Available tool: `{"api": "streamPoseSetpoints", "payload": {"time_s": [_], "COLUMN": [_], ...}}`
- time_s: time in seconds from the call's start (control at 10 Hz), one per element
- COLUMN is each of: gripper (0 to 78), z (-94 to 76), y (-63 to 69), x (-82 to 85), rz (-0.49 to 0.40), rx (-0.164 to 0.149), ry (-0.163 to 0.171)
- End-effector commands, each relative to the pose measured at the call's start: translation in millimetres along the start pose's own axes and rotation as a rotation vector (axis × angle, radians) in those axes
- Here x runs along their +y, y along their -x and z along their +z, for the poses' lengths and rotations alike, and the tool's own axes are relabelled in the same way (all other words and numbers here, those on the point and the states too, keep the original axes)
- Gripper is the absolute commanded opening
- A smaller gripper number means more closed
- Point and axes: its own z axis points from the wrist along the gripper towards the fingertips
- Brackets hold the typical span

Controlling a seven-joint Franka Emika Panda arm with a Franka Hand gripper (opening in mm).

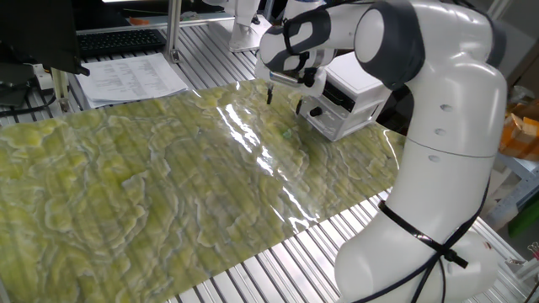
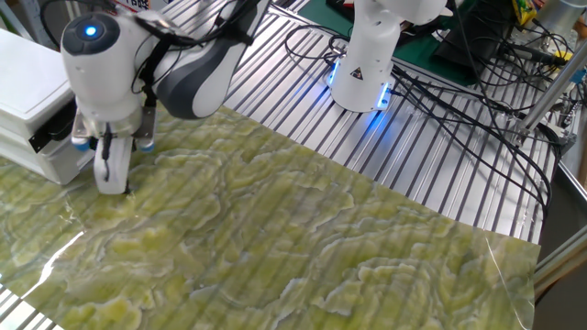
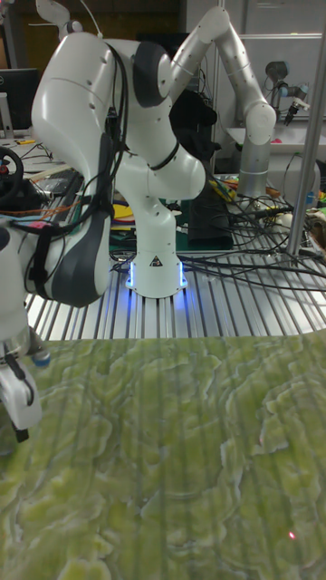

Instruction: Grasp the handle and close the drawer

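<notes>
Tool (image 1: 283, 91) hangs above the green-patterned mat (image 1: 168, 185), fingers apart and gripping nothing, just beside the white cabinet (image 1: 354, 101) but clear of it. Drawer (image 1: 330, 119) sits in the cabinet's lower tier near the mat's far edge on the table (image 1: 253, 269). Handle (image 1: 316, 110) projects from the drawer front, untouched.

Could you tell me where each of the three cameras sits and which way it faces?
One fixed view: beside the arm's base, looking across the green mat at the drawer; arm and gripper show.
The other fixed view: high, opposite side, facing the base; gripper and cabinet show.
Tall fixed view: low at the mat's far edge, facing the base; gripper at left.
All share gripper and mat.
</notes>
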Motion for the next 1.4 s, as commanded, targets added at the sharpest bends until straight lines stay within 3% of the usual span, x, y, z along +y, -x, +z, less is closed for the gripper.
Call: {"api": "streamPoseSetpoints", "payload": {"time_s": [0.1,0.4,0.6,0.7,0.8,1.0,1.4], "gripper": [77.5,77.5,77.5,77.5,77.5,77.5,77.5], "z": [-61.6,-71.5,-74.6,-75.2,-82.6,-83.8,-87.8], "y": [-52.1,-76.5,-93.1,-94.3,-106.0,-120.9,-124.2], "x": [-8.0,-19.2,-27.6,-27.7,-27.4,-31.8,-30.8], "rz": [-0.418,-0.551,-0.626,-0.628,-0.65,-0.724,-0.755], "rx": [0.044,0.017,0.011,0.01,0.014,0.013,0.018], "ry": [0.077,0.083,0.088,0.088,0.077,0.095,0.095]}}
